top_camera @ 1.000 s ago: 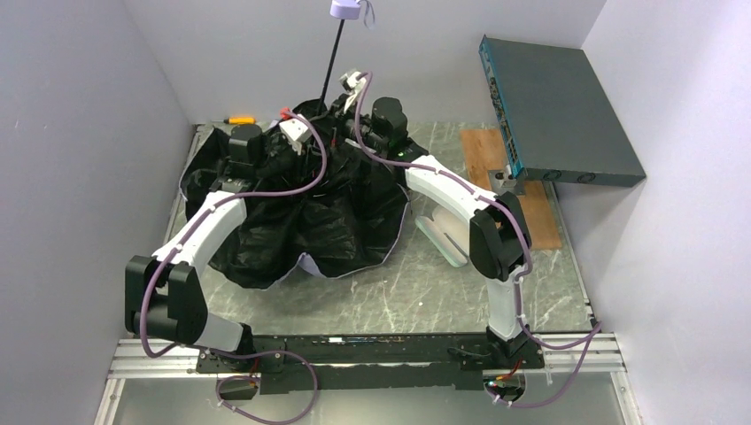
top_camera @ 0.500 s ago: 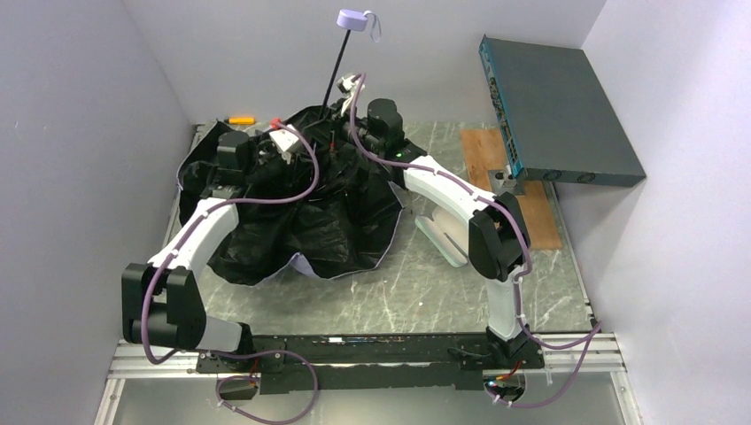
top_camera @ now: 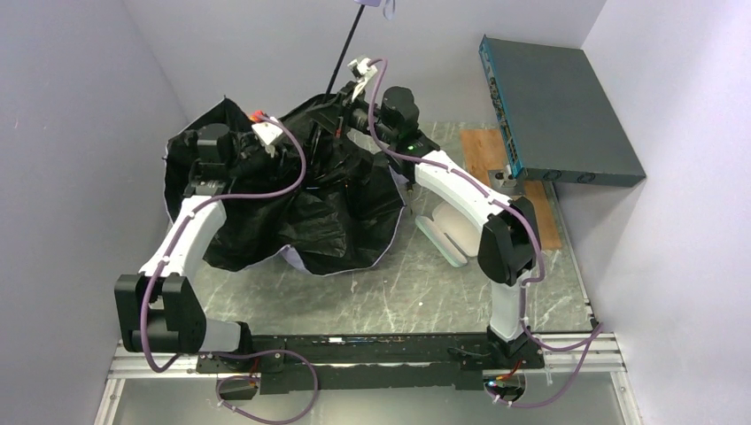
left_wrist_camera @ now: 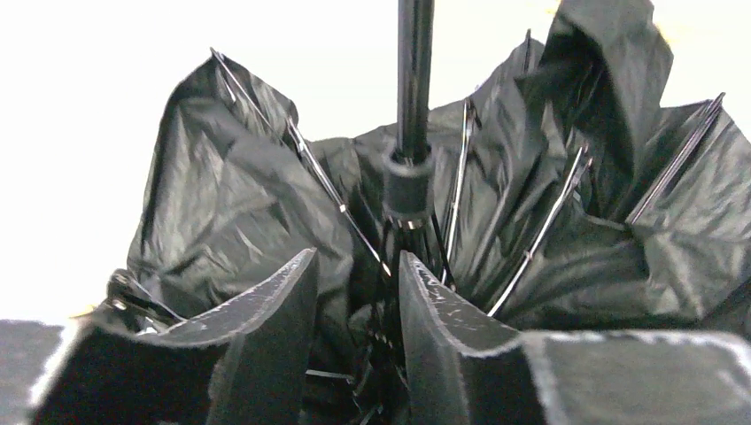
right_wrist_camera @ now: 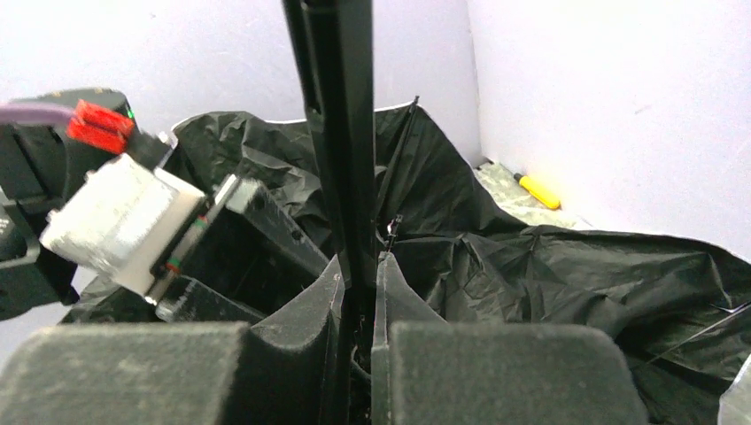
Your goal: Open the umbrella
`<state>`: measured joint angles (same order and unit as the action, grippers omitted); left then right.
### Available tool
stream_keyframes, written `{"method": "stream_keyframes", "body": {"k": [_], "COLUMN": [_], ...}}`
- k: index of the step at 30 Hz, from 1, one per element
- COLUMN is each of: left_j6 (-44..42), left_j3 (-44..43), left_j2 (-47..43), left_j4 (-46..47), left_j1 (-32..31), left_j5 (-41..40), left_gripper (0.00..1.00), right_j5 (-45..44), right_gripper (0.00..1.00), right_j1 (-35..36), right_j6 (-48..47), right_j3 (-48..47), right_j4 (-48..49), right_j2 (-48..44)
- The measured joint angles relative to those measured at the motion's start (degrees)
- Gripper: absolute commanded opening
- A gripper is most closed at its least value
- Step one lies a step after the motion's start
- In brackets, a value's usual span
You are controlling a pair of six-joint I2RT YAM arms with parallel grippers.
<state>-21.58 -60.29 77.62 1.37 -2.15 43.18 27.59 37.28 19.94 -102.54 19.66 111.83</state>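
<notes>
The umbrella lies upside down on the table, black lining up, its canopy crumpled and part spread. Its thin black shaft slants up to the lavender handle at the top edge. My right gripper is shut on the shaft low down, its fingers pressed against both sides. My left gripper stands open inside the canopy, just below the runner. Ribs and dark fabric show in the gap between its fingers. I cannot tell whether they touch anything.
A pale mint-green case lies right of the canopy, under the right arm. A blue-grey box juts from the right wall above a wooden board. A yellow screwdriver lies by the back wall.
The shaft and handle have moved up and to the right with my right gripper. The canopy's left side has risen and spread. My left gripper has shifted left and its jaws have widened.
</notes>
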Motion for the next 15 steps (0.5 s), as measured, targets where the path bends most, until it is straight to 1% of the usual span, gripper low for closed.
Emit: {"method": "stream_keyframes", "body": {"k": [2,4,6,11,15], "left_j6": [-0.07,-0.37,-0.74,-1.68,-1.44], "left_j3": [-2.54,-4.68,-5.97,-7.58,-8.5], "left_j2": [-0.07,-0.2,-0.2,-0.17,0.13], "left_j4": [-0.42,-1.73,-3.32,-6.58,-8.15], "left_j1": [-0.2,-0.28,-0.35,-2.49,-5.05], "left_j5": [0.61,0.92,1.38,1.14,1.16], "left_gripper": [0.56,0.6,0.6,0.57,0.58], "right_j5": [0.33,0.74,1.44,2.47,2.56], "right_gripper": [0.0,0.0,0.0,0.0,0.0], "right_j1": [0.0,0.02,0.04,0.17,0.46], "right_j6": [-0.04,-0.22,-0.59,-1.68,-3.1], "right_j3": [0.0,-0.07,-0.15,-0.48,-0.81], "right_j4": [0.22,1.11,1.25,1.27,1.01], "right_j2": [-0.39,-0.55,-1.07,-1.51,-1.51]}}
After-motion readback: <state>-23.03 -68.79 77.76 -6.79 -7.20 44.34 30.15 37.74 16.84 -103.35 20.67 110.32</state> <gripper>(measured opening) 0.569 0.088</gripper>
